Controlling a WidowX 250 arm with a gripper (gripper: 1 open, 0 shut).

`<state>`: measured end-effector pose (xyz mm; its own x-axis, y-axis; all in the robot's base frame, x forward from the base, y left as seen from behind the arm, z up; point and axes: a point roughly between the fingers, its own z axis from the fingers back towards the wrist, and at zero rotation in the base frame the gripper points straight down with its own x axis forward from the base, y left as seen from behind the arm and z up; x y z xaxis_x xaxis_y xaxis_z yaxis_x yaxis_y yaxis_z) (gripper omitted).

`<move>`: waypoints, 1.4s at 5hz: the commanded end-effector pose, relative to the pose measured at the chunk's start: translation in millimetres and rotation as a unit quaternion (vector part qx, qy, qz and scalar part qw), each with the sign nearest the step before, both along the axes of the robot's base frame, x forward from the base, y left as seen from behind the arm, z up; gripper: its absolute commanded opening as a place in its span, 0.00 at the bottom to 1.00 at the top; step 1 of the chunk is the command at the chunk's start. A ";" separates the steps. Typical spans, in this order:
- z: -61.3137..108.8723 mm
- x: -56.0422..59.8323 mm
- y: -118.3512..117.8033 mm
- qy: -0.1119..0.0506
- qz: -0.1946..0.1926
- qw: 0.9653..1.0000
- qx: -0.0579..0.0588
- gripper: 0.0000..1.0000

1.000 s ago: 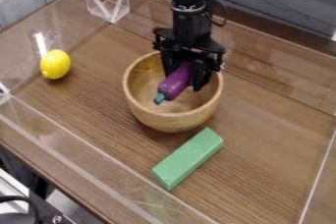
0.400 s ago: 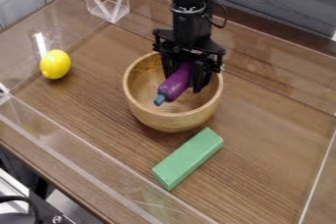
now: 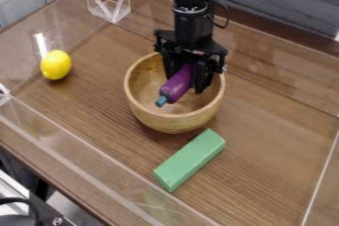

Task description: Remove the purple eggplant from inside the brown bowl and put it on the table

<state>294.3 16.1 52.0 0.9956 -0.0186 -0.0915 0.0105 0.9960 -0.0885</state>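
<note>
My hand (image 3: 189, 68) reached straight down into the brown bowl (image 3: 173, 114), closed on the purple eggplant (image 3: 176, 83). The eggplant sat inside the bowl, tilted, its long axis slanting down toward the near left, stem end lowest. The dark wood-grain bench (image 3: 265, 121) had clear walls along its edges

Bare table (image 3: 93, 111) lay left of brown bowl (image 3: 172, 114); green block (image 3: 188, 160) sat just front-right, lemon (image 3: 55, 65) far left, acrylic walls at edges.
</note>
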 end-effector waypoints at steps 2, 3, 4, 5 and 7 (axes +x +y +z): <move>24.7 8.6 -2.2 -0.030 0.002 1.000 -0.005 0.00; 29.8 7.3 -2.3 -0.031 0.004 0.999 -0.009 0.00; 34.8 5.8 -2.5 -0.032 0.007 0.999 -0.011 0.00; 40.4 4.3 -3.1 -0.033 0.010 0.999 -0.014 0.00; 39.6 -1.6 -4.8 -0.031 0.012 0.999 -0.014 0.00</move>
